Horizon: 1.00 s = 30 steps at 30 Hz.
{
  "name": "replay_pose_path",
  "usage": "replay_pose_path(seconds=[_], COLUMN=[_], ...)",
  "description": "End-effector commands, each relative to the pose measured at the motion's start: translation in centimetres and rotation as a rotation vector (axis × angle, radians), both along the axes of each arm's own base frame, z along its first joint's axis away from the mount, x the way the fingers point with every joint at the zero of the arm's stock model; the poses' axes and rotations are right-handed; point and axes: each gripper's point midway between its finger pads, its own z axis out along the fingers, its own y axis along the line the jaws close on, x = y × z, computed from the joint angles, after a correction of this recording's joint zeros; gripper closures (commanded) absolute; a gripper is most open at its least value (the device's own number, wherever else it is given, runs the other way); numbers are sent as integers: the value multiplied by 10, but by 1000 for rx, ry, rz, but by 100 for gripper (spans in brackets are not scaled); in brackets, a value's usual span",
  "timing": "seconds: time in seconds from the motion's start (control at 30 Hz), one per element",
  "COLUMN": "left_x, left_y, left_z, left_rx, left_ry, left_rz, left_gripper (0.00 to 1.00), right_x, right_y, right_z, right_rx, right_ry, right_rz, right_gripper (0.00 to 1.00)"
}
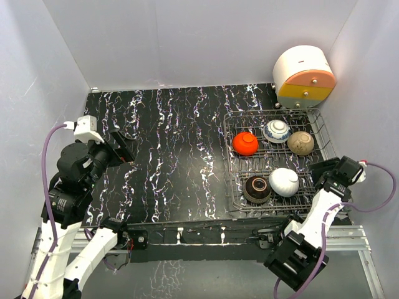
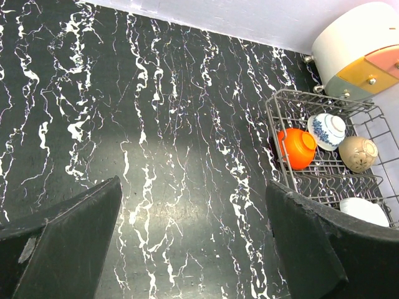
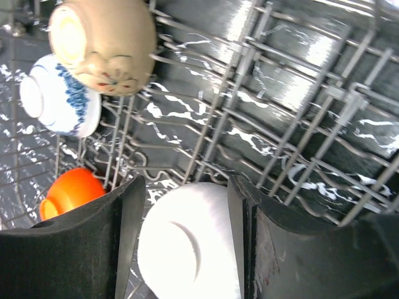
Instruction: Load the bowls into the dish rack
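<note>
The grey wire dish rack [image 1: 274, 113] stands at the right and holds all five bowls, turned over or on their sides. The red-orange bowl [image 1: 245, 143], the blue-and-white bowl [image 1: 277, 131] and the tan bowl [image 1: 301, 142] are in the far row. The dark brown bowl [image 1: 257, 189] and the white bowl [image 1: 284, 182] are in the near row. My right gripper [image 1: 323, 173] is open over the rack's right side. In the right wrist view [image 3: 184, 182] the white bowl [image 3: 187, 249] shows between its fingers, apart from them. My left gripper [image 1: 121, 148] is open and empty above the table at the left [image 2: 193, 187].
A big white, orange and yellow drum-shaped container [image 1: 304, 76] stands behind the rack in the back right corner. White walls enclose the black marbled table [image 1: 174, 143] on three sides. The rack's right rim lies close to the right wall.
</note>
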Motion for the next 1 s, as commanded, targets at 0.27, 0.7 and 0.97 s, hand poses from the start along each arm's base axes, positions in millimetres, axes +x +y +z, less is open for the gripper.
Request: replay_pose_path(seconds=[0.27,0.7,0.97], left_x=[10,22,30], left_y=[-11,-17,-23], left_z=[-4,-23,-38], left_rx=[-8,-7,-6], left_ry=[12,42,75], left_rz=[-41,-49,-69], left_gripper=[3,3,3], right_x=[52,105,124], right_y=[22,86,141], right_z=[73,97,97], right_rx=[-150,-151,-239], right_ry=[-241,-277,-109], right_rz=[297,543,693], right_gripper=[39,33,33])
